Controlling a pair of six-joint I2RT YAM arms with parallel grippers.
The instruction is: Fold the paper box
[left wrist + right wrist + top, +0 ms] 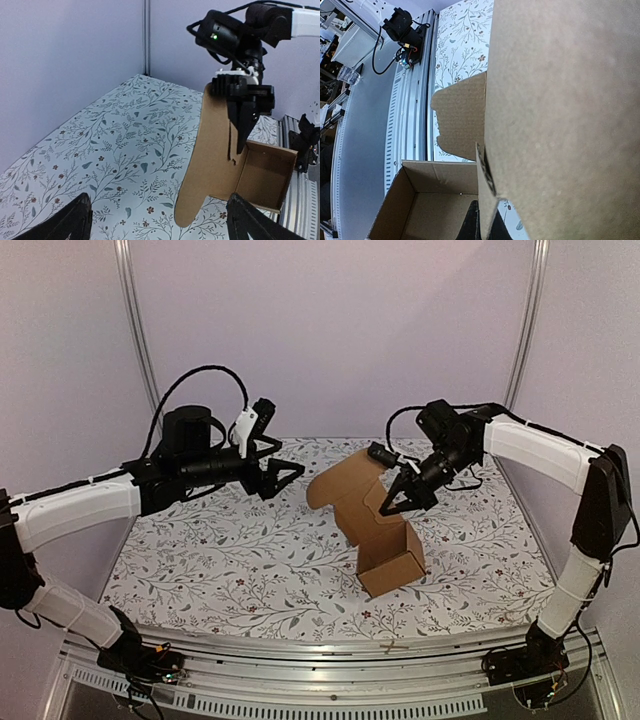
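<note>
The paper box is brown cardboard, its open tray held up above the table right of centre. Its tall lid panel rises up and to the left, ending in a rounded tab. My right gripper is shut on the edge of that panel just above the tray; in the right wrist view the cardboard edge runs between the dark fingertips. My left gripper hangs open to the left of the panel, apart from it. In the left wrist view its fingers frame the panel from a distance.
A floral cloth covers the table. An aluminium rail with the arm bases runs along the near edge. Metal frame posts and plain walls stand behind and to the sides.
</note>
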